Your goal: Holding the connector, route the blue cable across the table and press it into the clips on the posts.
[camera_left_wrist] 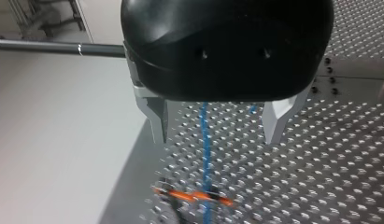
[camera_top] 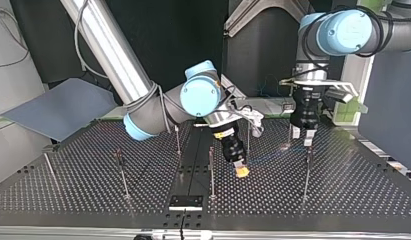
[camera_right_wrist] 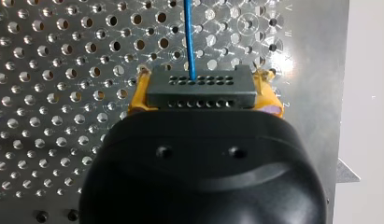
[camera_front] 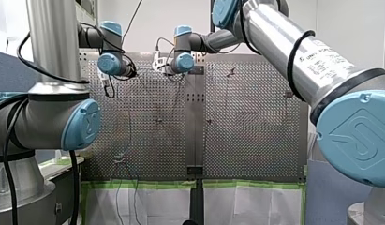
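Connector [camera_right_wrist: 199, 86] in R gripper [camera_right_wrist: 203, 91]; cable [camera_left_wrist: 206, 154] runs under L gripper [camera_left_wrist: 216, 136].

Left hand [camera_left_wrist: 217, 136] fingers spread; right hand [camera_right_wrist: 203, 91] clamped.

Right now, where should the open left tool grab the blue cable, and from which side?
Probably the straight stretch of blue cable between the left tool's metal fingers, short of the orange clip. Come straight down along the tool's own line: the cable runs through the open gap.
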